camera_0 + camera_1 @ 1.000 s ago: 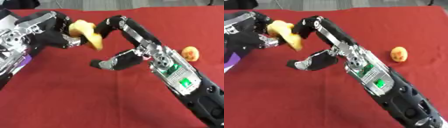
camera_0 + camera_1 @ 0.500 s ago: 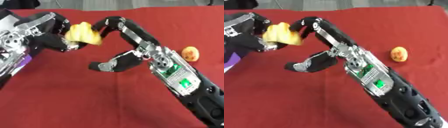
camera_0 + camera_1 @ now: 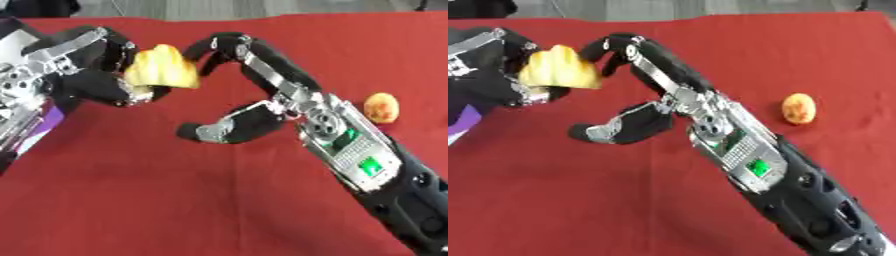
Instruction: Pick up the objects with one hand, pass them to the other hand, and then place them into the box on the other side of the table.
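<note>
Yellow croissant (image 3: 162, 68) upright, left hand (image 3: 92, 80) gripping

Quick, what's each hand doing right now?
Left hand: closed on the yellow croissant.
Right hand: open, fingertips by the croissant, holding nothing.

Setting: robot test bench, likely lab or demo room. Evidence: table (image 3: 131, 200) covered edge to edge in plain red cloth (image 3: 579, 200); grey floor (image 3: 262, 7) past far edge; robot arm (image 3: 754, 165) with bare circuit board and green light (image 3: 372, 165). No household furnishings in view.
</note>
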Robot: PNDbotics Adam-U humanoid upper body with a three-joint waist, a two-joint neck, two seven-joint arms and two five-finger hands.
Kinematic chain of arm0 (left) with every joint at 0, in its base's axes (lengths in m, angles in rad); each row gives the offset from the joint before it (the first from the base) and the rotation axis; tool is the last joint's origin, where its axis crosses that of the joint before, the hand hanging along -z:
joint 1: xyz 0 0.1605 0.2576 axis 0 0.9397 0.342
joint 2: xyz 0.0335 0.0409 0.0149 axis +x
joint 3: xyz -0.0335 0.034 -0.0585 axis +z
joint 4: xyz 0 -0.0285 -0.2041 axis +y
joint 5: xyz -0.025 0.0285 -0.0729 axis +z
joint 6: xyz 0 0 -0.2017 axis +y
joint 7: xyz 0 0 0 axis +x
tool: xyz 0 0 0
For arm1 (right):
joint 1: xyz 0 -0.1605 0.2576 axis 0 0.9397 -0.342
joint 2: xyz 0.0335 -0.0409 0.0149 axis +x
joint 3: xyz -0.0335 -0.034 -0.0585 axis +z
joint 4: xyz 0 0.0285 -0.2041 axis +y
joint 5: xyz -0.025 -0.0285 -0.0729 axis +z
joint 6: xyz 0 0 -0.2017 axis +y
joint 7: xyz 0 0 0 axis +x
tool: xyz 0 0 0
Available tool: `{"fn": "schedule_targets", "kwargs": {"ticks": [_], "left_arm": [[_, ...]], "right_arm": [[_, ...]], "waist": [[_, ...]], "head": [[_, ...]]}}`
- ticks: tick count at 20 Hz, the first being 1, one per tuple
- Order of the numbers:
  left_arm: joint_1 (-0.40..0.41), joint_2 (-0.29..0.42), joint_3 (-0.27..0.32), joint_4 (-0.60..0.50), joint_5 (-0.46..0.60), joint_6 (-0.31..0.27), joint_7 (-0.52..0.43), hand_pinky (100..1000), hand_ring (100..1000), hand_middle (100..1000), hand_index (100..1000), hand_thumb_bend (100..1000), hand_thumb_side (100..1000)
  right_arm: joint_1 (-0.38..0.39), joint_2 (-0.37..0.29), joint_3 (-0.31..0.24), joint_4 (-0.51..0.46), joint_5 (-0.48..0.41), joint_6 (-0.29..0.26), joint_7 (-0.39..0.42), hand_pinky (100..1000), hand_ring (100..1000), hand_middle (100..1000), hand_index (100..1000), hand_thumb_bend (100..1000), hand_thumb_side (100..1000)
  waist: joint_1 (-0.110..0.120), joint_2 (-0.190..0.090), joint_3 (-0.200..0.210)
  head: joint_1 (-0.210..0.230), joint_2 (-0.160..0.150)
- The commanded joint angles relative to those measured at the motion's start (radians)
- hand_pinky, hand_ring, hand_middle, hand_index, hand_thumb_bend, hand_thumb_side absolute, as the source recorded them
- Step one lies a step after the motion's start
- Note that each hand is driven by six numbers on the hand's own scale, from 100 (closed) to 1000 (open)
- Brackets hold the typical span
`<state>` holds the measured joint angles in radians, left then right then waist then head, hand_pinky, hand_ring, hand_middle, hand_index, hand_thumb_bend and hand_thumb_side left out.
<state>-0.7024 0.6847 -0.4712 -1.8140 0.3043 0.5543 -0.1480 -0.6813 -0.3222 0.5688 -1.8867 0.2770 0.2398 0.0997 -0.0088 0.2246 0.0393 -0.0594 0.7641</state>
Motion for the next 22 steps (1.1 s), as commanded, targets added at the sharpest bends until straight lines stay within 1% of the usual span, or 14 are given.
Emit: {"fn": "schedule_targets", "kwargs": {"ticks": [1, 3, 6, 7, 10, 16, 22], "left_arm": [[-0.003, 0.037, 0.024, -0.011, -0.004, -0.006, 0.008, 767, 603, 408, 328, 446, 100], [0.010, 0.050, 0.034, -0.020, -0.012, -0.015, 0.015, 766, 604, 408, 332, 451, 100], [0.033, 0.073, 0.053, -0.029, -0.020, -0.027, 0.025, 766, 604, 408, 332, 454, 100], [0.041, 0.080, 0.060, -0.031, -0.022, -0.029, 0.029, 765, 604, 406, 332, 458, 100], [0.072, 0.104, 0.081, -0.034, -0.023, -0.042, 0.043, 764, 603, 406, 331, 465, 100], [0.122, 0.138, 0.108, -0.046, -0.034, -0.069, 0.059, 761, 600, 404, 330, 471, 100], [0.201, 0.185, 0.167, -0.037, -0.055, -0.098, 0.115, 758, 599, 402, 330, 476, 100]], "right_arm": [[-0.009, -0.013, -0.008, -0.021, 0.000, -0.003, -0.006, 841, 710, 761, 840, 622, 323], [-0.008, -0.016, -0.009, -0.024, 0.001, -0.007, -0.010, 851, 731, 794, 884, 622, 357], [-0.007, -0.021, -0.010, -0.029, 0.002, -0.013, -0.013, 859, 744, 814, 901, 624, 381], [-0.006, -0.022, -0.011, -0.030, 0.001, -0.015, -0.015, 867, 758, 845, 922, 627, 413], [-0.005, -0.028, -0.014, -0.035, -0.003, -0.018, -0.020, 869, 762, 857, 931, 630, 438], [-0.001, -0.034, -0.020, -0.040, -0.014, -0.019, -0.038, 868, 761, 858, 929, 629, 442], [0.001, -0.042, -0.023, -0.045, -0.024, -0.018, -0.048, 865, 760, 856, 924, 631, 442]], "waist": [[-0.003, 0.000, 0.000], [-0.003, 0.001, 0.000], [-0.003, 0.001, 0.000], [-0.003, 0.001, 0.000], [-0.004, 0.001, 0.000], [-0.009, 0.001, 0.000], [-0.010, 0.004, 0.003]], "head": [[0.003, 0.006], [0.002, 0.006], [0.002, 0.006], [0.001, 0.006], [0.000, 0.004], [0.008, -0.004], [0.034, -0.012]]}}
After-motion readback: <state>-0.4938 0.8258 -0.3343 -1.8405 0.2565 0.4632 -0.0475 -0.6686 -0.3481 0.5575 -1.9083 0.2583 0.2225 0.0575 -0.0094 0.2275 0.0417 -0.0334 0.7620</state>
